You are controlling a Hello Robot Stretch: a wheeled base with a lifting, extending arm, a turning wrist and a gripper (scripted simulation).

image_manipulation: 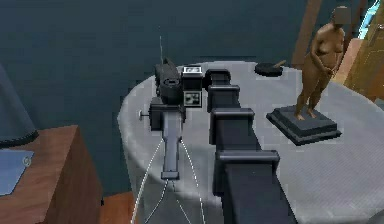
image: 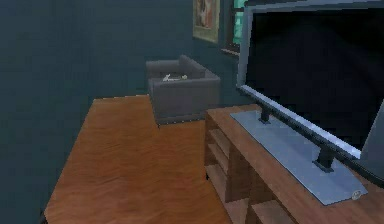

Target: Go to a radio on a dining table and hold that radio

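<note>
The radio (image_manipulation: 165,80), a dark box with a thin aerial, is seen standing on the table (image_manipulation: 330,185), left of centre. The gripper (image_manipulation: 171,160) is noted near it; whether anything is held cannot be told. The arm (image_manipulation: 235,150) is extended across the table, evidently to reach the radio. A statue (image_manipulation: 322,60) is recorded at the right.

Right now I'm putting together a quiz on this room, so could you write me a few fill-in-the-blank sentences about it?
1. The table under the statue has a ___ top.
2. The television sits on a stand made of ___.
3. The armchair in the forward view is coloured ___.
Missing words: round; wood; grey.
</note>
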